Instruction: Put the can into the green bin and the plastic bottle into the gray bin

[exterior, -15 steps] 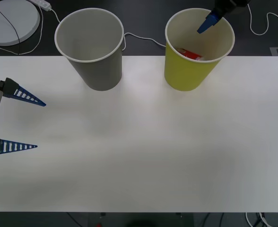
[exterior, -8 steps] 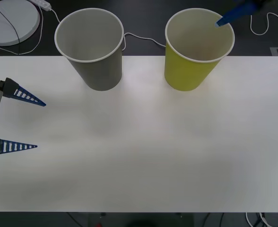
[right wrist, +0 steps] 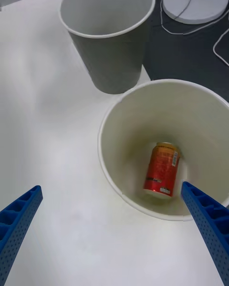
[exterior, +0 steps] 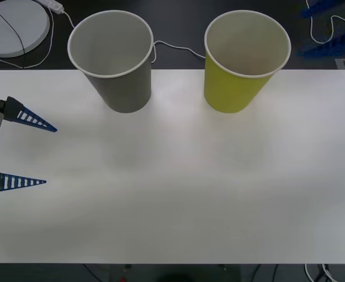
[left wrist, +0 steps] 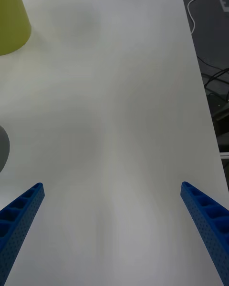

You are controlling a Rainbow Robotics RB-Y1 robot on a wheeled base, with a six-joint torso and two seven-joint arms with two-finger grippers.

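— Right wrist view: where is the can [right wrist: 162, 168]?
— It lies inside the green bin [exterior: 238, 94], beside the gray bin [exterior: 121, 88]. Right gripper [right wrist: 114, 233] off to the right of it: jaws wide apart, empty. Left gripper [exterior: 48, 155]: likewise.

Two cup-shaped bins stand on the desk [exterior: 172, 194]: one gray bin [exterior: 115, 56] and one green bin [exterior: 243, 59]. One can [right wrist: 162, 169] lies inside the green bin. There are two grippers, the left gripper [exterior: 37, 154] and the right gripper [exterior: 328, 26], each with two blue ribbed fingers. One round white disc [exterior: 11, 26] lies behind the desk.
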